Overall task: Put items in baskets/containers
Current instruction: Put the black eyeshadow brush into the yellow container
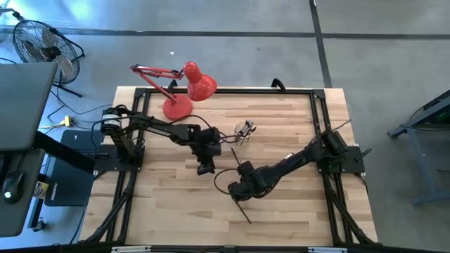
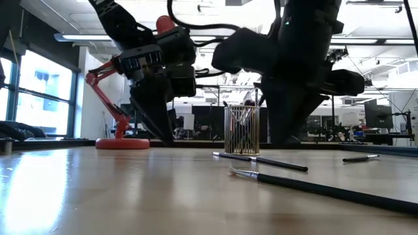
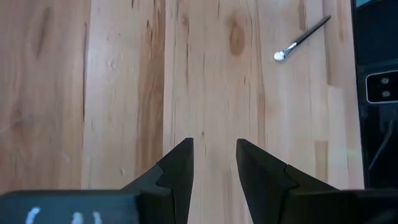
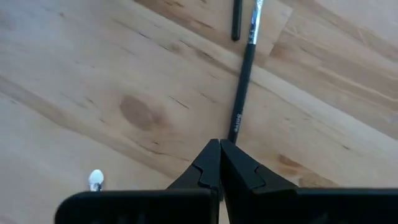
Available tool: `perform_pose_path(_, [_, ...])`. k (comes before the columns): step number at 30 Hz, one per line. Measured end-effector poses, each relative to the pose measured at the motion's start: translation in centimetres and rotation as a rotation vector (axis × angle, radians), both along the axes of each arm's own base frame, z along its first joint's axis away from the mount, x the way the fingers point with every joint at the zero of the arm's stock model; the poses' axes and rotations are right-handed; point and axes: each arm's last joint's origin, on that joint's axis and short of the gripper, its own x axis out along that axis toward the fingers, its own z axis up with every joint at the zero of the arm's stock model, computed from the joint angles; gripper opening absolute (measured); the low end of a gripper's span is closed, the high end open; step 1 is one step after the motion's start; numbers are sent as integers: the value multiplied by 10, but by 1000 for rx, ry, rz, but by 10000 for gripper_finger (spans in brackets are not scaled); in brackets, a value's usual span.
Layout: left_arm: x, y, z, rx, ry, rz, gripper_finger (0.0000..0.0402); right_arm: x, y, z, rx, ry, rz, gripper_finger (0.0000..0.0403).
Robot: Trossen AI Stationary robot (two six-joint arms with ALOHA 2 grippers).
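Brushes [image 2: 260, 160] lie scattered on our pale wooden bench [image 1: 169, 204], a concrete floor [image 1: 232, 42] around it. We see the left gripper [image 3: 214, 155] open over bare wood, the right gripper [image 4: 220, 155] closed, empty.

Right gripper [image 4: 220, 144] jaws pressed together over the wooden tabletop [image 4: 93, 74]; black brush [image 4: 244, 87] just ahead, second brush end [image 4: 236, 22] beside it.

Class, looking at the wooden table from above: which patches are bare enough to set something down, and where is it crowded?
Bare: the near left corner of the light wooden table, and the far right stretch beyond the small gold wire cup. Crowded: the middle, where the open left gripper, shut right gripper and thin dark brushes cluster.
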Motion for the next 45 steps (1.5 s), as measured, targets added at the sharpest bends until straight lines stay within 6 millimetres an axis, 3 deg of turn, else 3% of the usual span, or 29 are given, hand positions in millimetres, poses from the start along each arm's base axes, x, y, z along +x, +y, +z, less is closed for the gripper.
perform_pose_path(14, [-2,0,-1,16,8,-30,120,-1,-1,0,29,4,-73,3])
perform_pose_path(24, [-2,0,-1,16,7,-30,120,-2,-2,-3,28,3,-99,110])
perform_pose_path(28, [-2,0,-1,16,6,-29,120,-6,-3,-13,37,10,-61,124])
perform_pose_path(34, [-2,0,-1,16,6,-29,120,-13,-4,-35,83,-5,64,100])
perform_pose_path(40, [-1,-1,-1,38,-23,-63,120,-23,2,-47,23,30,351,14])
perform_pose_path(45, [3,0,1,126,-119,-125,120,-25,3,-48,-30,48,442,17])
